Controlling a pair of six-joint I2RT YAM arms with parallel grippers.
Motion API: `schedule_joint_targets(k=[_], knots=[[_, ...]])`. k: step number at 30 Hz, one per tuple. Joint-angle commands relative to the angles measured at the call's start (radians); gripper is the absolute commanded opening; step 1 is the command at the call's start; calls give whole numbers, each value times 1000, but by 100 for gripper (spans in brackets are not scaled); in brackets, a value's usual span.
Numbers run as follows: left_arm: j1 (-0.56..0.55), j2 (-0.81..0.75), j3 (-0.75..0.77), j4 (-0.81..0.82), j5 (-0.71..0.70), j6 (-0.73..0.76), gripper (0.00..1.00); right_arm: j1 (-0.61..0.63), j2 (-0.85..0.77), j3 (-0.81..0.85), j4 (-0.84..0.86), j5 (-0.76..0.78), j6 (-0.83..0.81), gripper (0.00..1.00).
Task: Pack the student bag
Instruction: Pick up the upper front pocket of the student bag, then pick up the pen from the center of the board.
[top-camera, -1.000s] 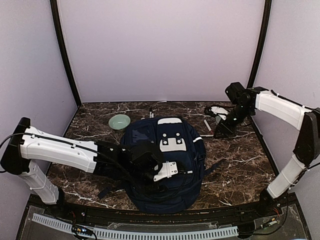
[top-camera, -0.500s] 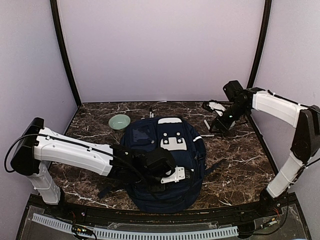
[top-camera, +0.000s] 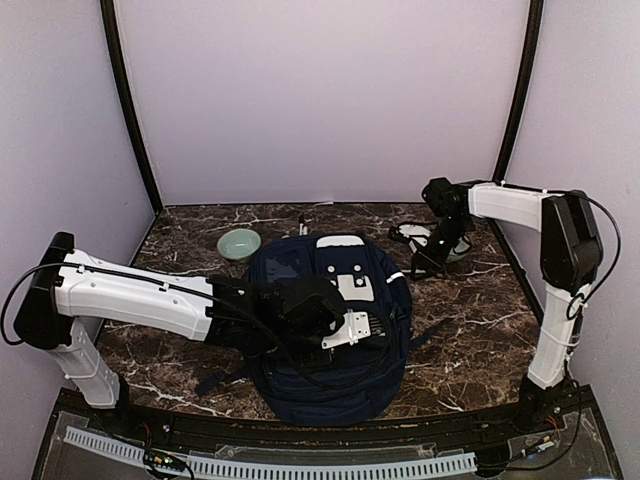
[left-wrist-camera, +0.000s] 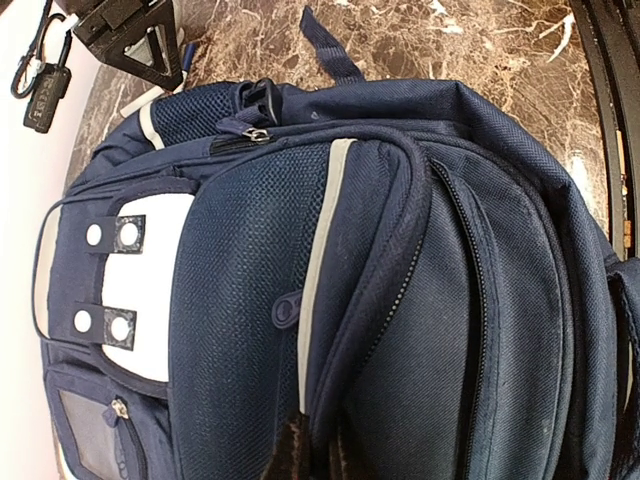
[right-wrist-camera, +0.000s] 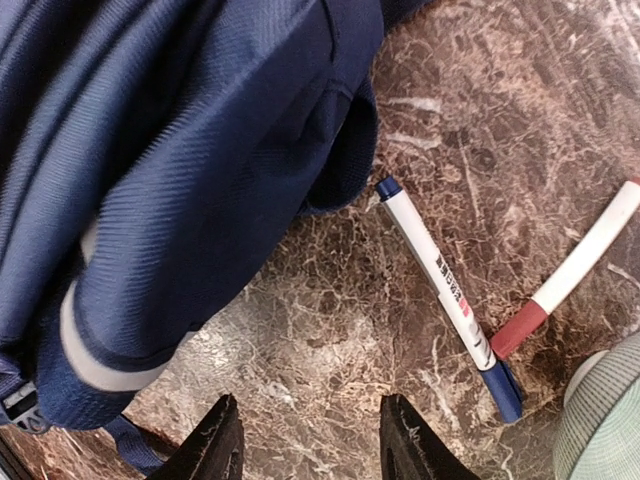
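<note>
Pinching what looks like a fold of fabric by the front zip, left gripper (top-camera: 365, 326) sits with fingers pressed together on the student bag (top-camera: 330, 385), which lies flat mid-table (top-camera: 470, 330). Right gripper (right-wrist-camera: 310, 440) hangs with fingers spread and empty over bare marble beside the bag's corner, blue-capped pen (right-wrist-camera: 445, 300) and red-capped pen (right-wrist-camera: 575, 275) just beyond. Risks: thin fabric slips free; a pull drags the whole bag onto the pens; round pens roll from an off-centre pinch.

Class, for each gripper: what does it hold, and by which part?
Left gripper pinches the student bag, apparently at its front pocket's zip edge. Right gripper, open above the table, holds nothing.
</note>
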Motion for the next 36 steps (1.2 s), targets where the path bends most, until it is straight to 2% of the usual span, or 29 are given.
schedule_joint_targets(k=[1,18,24,30,32,36], knots=[[13,1,4,8,3,-35,1,-3,45,77,-45,33,-48,47],[14,0,-5,15,12,-69,1,-6,243,230,-14,154,-43,52],[13,-18,-24,14,13,-85,1,-8,283,233,-25,168,-40,51],[13,-17,-25,22,8,-76,1,-12,283,215,-70,159,-11,41],[13,-16,-25,24,7,-73,1,-12,263,185,-74,162,4,36],[14,-20,-33,30,5,-71,1,-13,208,108,-72,194,52,31]])
